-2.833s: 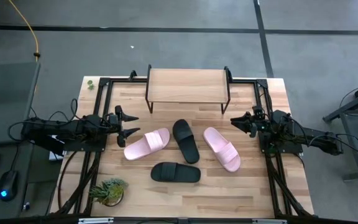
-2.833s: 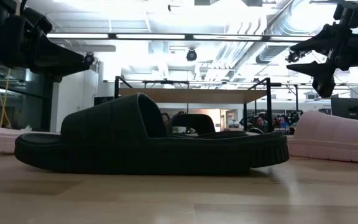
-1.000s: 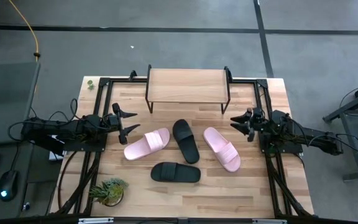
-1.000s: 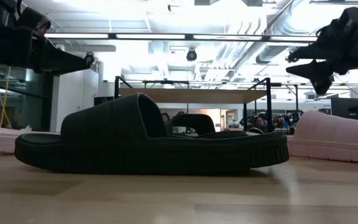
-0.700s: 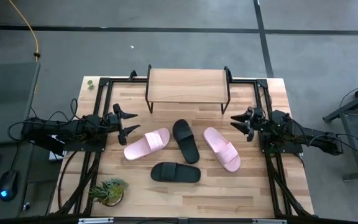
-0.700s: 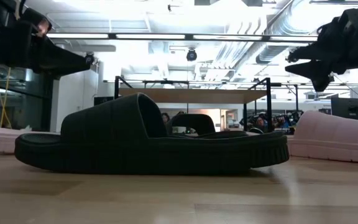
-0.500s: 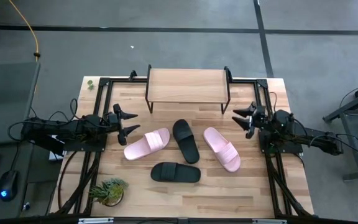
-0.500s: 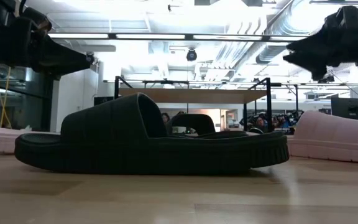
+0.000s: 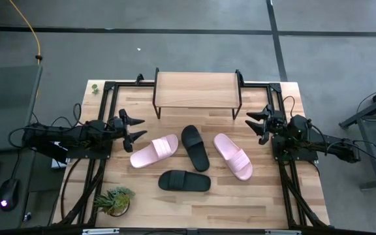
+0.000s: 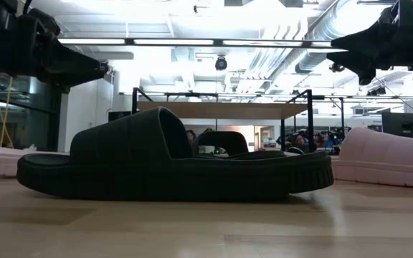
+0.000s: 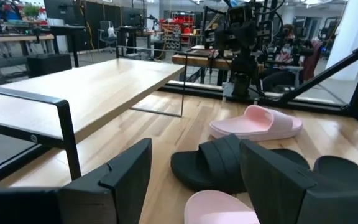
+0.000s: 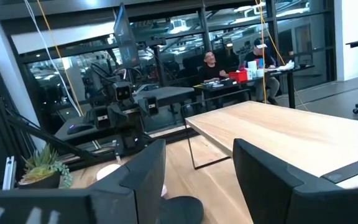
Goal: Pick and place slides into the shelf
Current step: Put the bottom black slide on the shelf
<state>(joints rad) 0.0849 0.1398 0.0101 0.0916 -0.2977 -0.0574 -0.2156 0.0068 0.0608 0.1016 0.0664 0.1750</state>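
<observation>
All four slides lie on the table in front of the shelf [image 9: 197, 89], which has nothing on it yet: a pink slide [image 9: 154, 151] on my left side, a black slide [image 9: 194, 147] in the middle, another pink one [image 9: 232, 155] on my right, and a second black one [image 9: 185, 181] closest to the front. The left pink slide points its long way slanted toward the left gripper [image 9: 133, 128], which hangs just beside its heel end with its fingers spread wide and nothing in them, so I think that arm is the nearer one for it. The right gripper [image 9: 258, 125] (also spread apart and holding nothing) floats near the right pink slide's back end, off to the shelf's right leg.
</observation>
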